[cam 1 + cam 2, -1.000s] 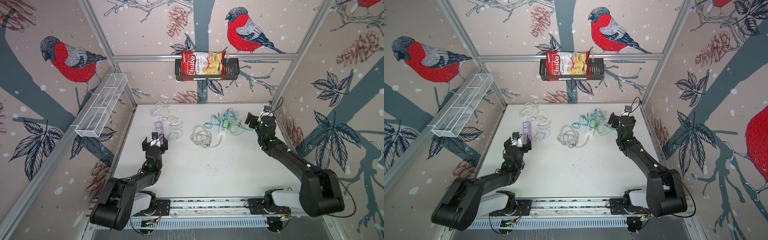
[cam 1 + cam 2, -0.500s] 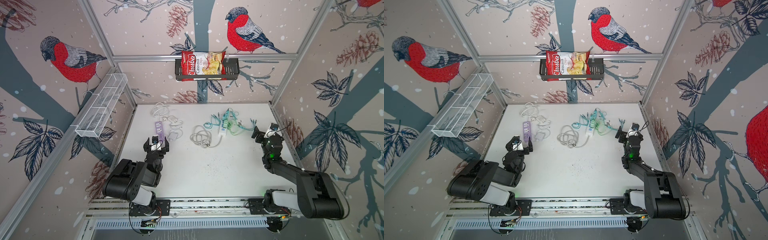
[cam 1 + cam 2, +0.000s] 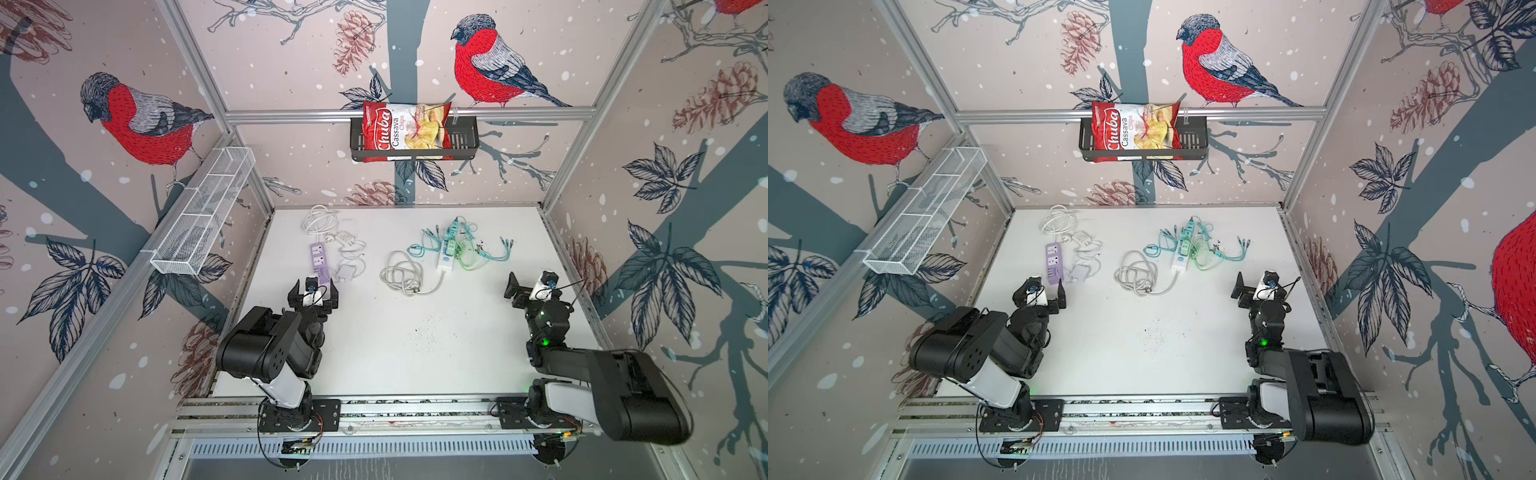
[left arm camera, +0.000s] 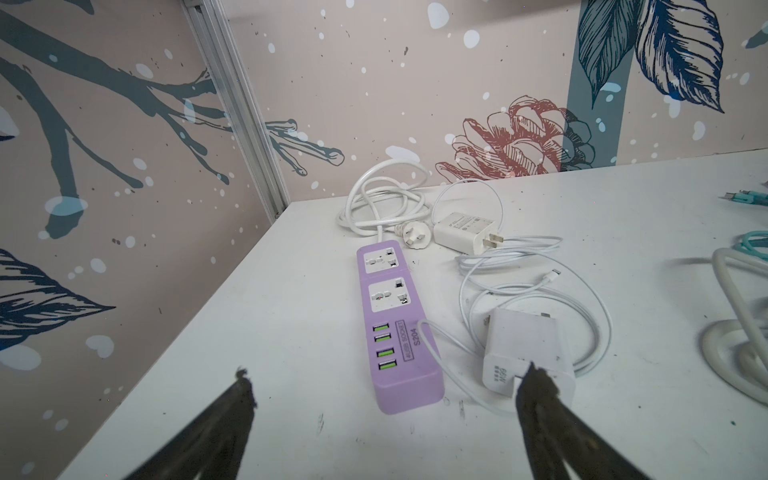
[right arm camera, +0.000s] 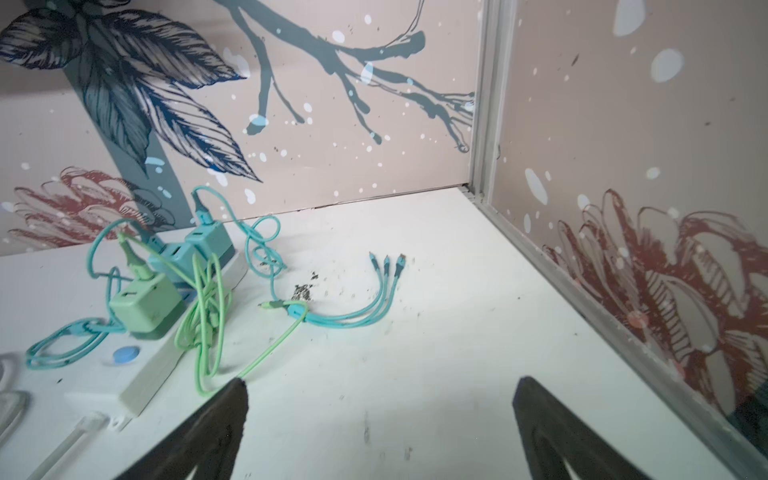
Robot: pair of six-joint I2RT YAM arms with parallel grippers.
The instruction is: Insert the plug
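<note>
A purple power strip (image 3: 318, 259) (image 4: 395, 328) lies at the table's back left, its two sockets empty. Beside it lie a white charger plug (image 4: 528, 353), a second white charger (image 4: 463, 230) and the strip's three-pin plug (image 4: 413, 239), among thin white cables. My left gripper (image 3: 314, 287) (image 4: 385, 372) hovers open just in front of the strip's near end and holds nothing. One of its fingertips (image 4: 534, 380) overlaps the near charger in the wrist view. My right gripper (image 3: 530, 286) (image 5: 382, 384) is open and empty over bare table near the right wall.
A white power strip (image 3: 445, 257) (image 5: 153, 374) carries a green charger (image 5: 143, 305), teal chargers (image 5: 195, 249) and tangled green and teal cables. A grey cable coil (image 3: 405, 274) lies at the centre. A chip bag (image 3: 405, 126) sits in a back-wall basket. A wire basket (image 3: 203, 216) hangs on the left wall.
The right arm has drawn back toward the front rail. The right gripper has moved away from the white strip toward the table's front. Both grippers have stayed open.
</note>
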